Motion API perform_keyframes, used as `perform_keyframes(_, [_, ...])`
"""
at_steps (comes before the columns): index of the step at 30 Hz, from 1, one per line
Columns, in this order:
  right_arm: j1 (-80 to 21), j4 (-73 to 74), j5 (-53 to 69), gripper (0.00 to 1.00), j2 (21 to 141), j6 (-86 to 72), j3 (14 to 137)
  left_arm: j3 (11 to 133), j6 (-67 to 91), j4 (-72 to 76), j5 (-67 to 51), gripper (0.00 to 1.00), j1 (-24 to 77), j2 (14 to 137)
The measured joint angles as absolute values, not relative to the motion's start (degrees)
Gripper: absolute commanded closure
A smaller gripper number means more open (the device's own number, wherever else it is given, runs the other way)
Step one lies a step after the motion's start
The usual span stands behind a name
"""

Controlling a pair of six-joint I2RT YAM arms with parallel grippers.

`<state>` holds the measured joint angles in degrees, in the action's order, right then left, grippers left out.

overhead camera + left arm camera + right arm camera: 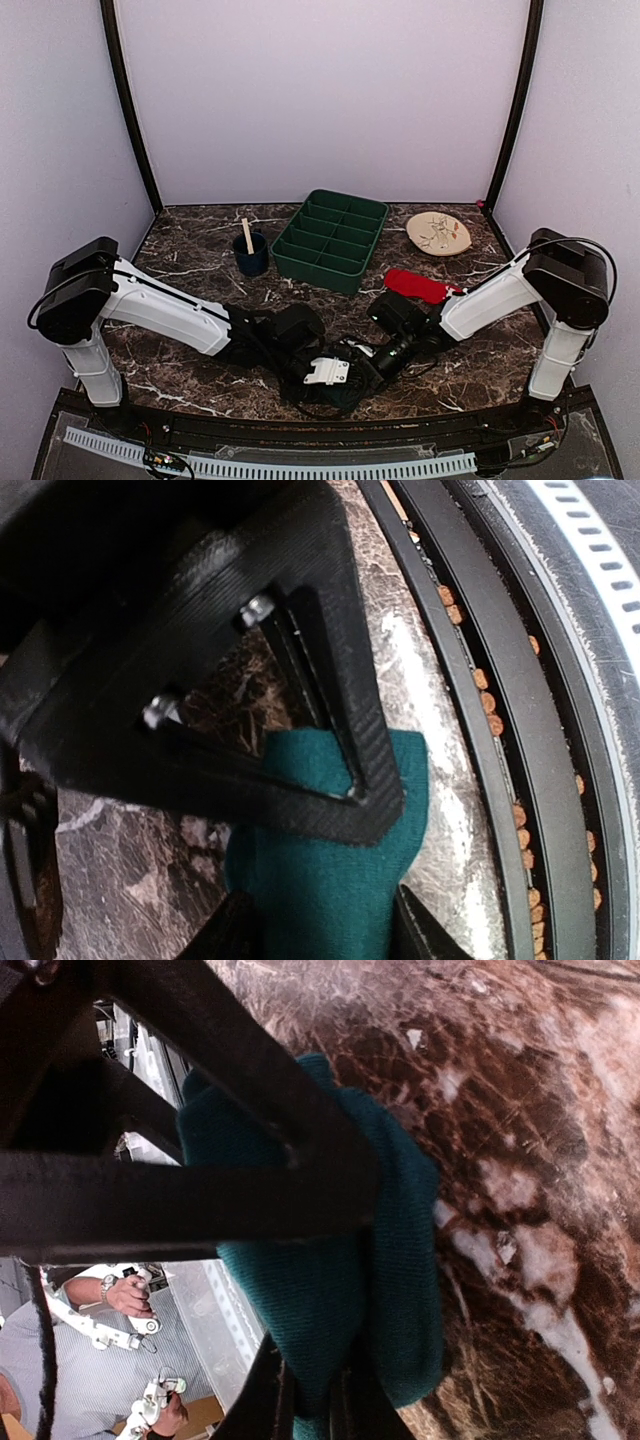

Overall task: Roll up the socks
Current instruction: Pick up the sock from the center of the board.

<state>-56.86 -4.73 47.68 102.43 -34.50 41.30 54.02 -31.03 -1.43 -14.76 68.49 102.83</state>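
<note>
Two socks | dark teal sock (400,1260) bunched at marble table's (190,250) near edge | right gripper (365,1195) pinched tight on it | left gripper (370,810) over same sock, clamped or apart unclear | red sock (420,286) flat near green compartment tray (318,268)

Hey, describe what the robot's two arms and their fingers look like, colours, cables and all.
The left arm and right arm match: white tubular links between bulky black joint housings, with thin black cables looping off the shoulders. The fingers are black open triangular frames with a ribbed printed texture, fixed by silver screws.
</note>
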Motion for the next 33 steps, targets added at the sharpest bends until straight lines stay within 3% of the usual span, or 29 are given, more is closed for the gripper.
perform_keyframes(8, [-56.84, -4.73, 48.27, 1.00, 102.76, -34.48, 41.41, 56.29, -32.27, -3.49, -14.33, 0.57, 68.64, 104.79])
perform_keyframes(11, [-56.77, -4.62, 48.51, 1.00, 102.76, -34.48, 41.41, 58.15, -32.93, -5.21, -15.18, 0.68, 68.64, 106.10])
perform_keyframes(16, [-56.55, -4.01, 49.17, 1.00, 102.76, -34.54, 41.41, 60.18, -34.28, -7.79, -16.58, 0.99, 68.64, 107.26])
perform_keyframes(18, [-56.45, -3.68, 49.43, 0.98, 102.76, -34.54, 41.50, 60.73, -35.00, -8.69, -17.21, 1.00, 68.66, 107.37])
perform_keyframes(26, [-56.36, 0.43, 48.84, 0.69, 102.76, -33.54, 43.42, 60.77, -35.18, -8.67, -18.02, 1.00, 68.62, 107.57])
perform_keyframes(33, [-56.23, 3.29, 46.22, 0.61, 101.12, -32.60, 44.36, 60.71, -35.14, -8.56, -18.28, 1.00, 67.83, 107.42])
